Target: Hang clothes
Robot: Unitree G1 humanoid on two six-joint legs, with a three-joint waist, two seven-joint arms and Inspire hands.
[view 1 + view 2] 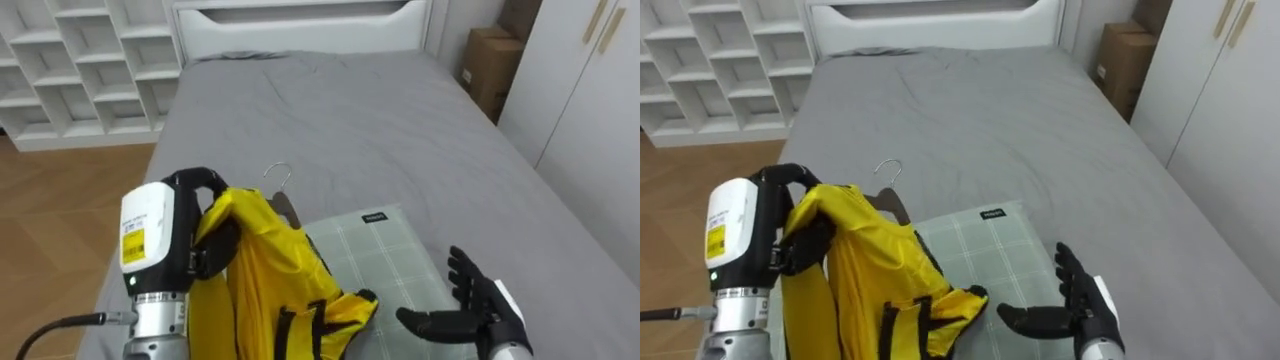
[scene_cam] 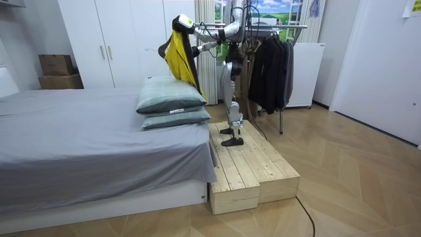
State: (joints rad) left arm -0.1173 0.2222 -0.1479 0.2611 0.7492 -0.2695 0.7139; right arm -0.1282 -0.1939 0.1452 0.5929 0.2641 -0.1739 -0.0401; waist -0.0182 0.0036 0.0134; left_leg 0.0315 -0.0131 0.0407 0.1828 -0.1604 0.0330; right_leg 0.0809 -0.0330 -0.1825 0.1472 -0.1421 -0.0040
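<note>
Left eye view: the jacket (image 1: 265,275) hangs at lower left of the frame from the left hand (image 1: 212,248), whose dark fingers curl tight into the yellow cloth near the hanger's shoulder. The jacket's long axis runs straight down. The hook (image 1: 279,178) of its hanger stands free above the collar and points to the upper middle of the frame, out over the bed (image 1: 350,110). The right hand (image 1: 470,312) sits at lower right, over the edge of the pillow (image 1: 385,250), fingers spread and holding nothing, well apart from the jacket.

In the room view the left arm is lifted high with the jacket at the room view's left of the body, while the rack (image 2: 279,26) stands on the far side, toward the room view's right. So I judge that the hook faces away from the rail, and the left hand, the nearer one, must swing it round.
</note>
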